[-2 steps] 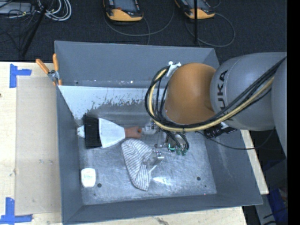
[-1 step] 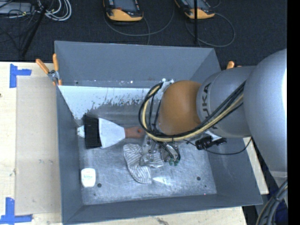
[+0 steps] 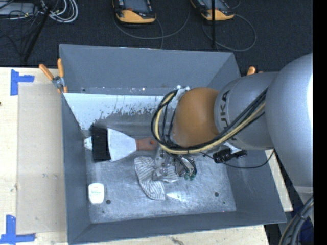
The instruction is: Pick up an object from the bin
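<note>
Arm [image 3: 286, 111] — scuffed grey bin [image 3: 204, 200], dark floor [image 3: 92, 34]

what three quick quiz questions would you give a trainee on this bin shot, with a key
1. Which thing in the bin is the gripper over?
A. a crumpled striped cloth
B. a red ball
C. a metal spoon

2. True or false: the small white block lies against the bin's far wall.

3. Fill in: the black bristles of the brush point toward the view's ____ side.

Key:
1. A
2. False; it lies near the bin's near left corner.
3. left
</note>
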